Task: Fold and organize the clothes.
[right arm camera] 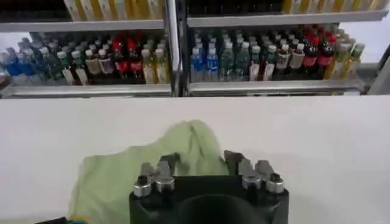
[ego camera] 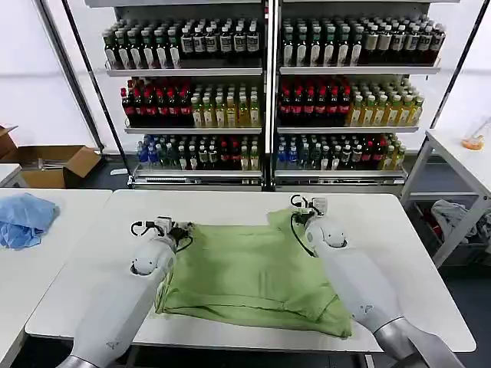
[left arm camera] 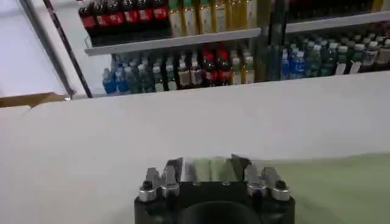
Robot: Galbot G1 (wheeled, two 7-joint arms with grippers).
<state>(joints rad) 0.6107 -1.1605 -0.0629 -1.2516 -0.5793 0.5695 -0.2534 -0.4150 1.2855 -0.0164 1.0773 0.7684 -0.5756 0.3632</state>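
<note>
The light green shirt (ego camera: pixel 253 276) lies flattened and partly folded on the white table (ego camera: pixel 222 205), with one bunched piece sticking out at its far right corner. My left gripper (ego camera: pixel 170 228) sits at the shirt's far left corner. In the left wrist view it (left arm camera: pixel 207 169) is closed, with green cloth (left arm camera: pixel 329 189) showing between its fingers (left arm camera: pixel 173 168). My right gripper (ego camera: pixel 309 205) is over the bunched far right piece. In the right wrist view it (right arm camera: pixel 201 163) is closed, and the raised green fabric (right arm camera: pixel 116 176) lies between its fingers (right arm camera: pixel 234 161).
A light blue cloth (ego camera: pixel 23 218) lies on the side table to the left, with a cardboard box (ego camera: pixel 54 165) behind it. Shelves of bottles (ego camera: pixel 268 92) stand beyond the table. Another table and a bin of cloth (ego camera: pixel 460 215) are at the right.
</note>
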